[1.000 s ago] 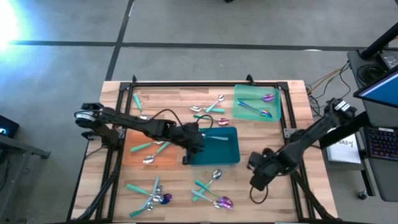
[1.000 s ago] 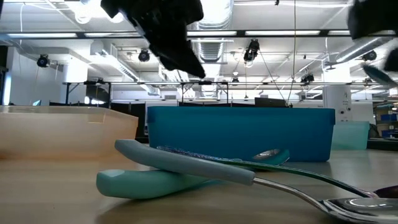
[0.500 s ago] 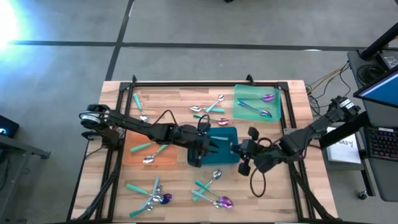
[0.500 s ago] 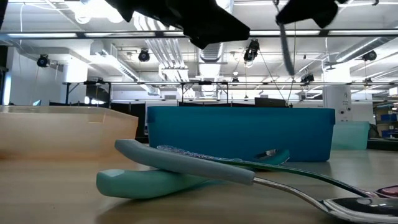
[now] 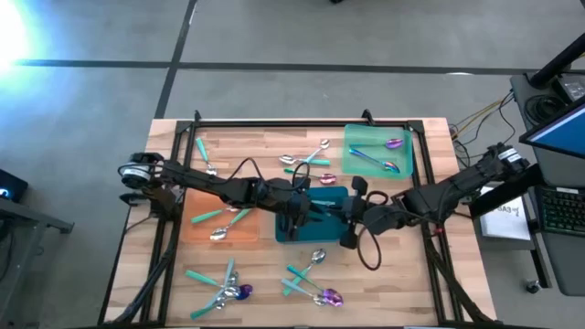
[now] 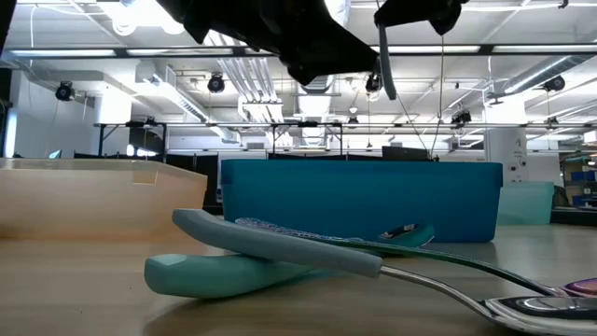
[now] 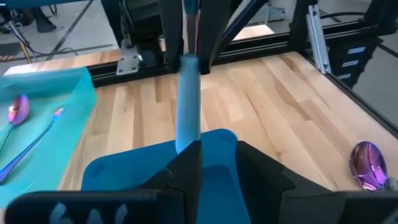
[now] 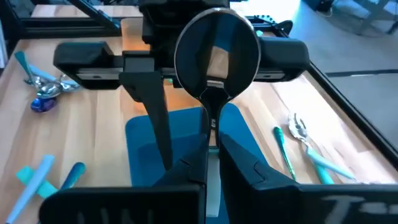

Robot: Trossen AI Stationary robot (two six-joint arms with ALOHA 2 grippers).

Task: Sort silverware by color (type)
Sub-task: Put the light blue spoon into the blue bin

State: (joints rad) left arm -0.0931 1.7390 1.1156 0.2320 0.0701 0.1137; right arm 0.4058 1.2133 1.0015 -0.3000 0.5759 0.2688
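Steel and stiff, the spoon (image 8: pixel 216 53) we carry is light but slick. Our right gripper (image 8: pixel 210 149) has its fingers pressed together on the neck just below the bowl, which stands up above the fingertips, long axis running across them. It hangs over the blue tray (image 5: pixel 315 215), between our two grippers. Our left gripper (image 5: pixel 297 215) faces it with fingers (image 8: pixel 152 102) part spread, gripping nothing we can see. A firm pinch on the handle should stop it twisting.
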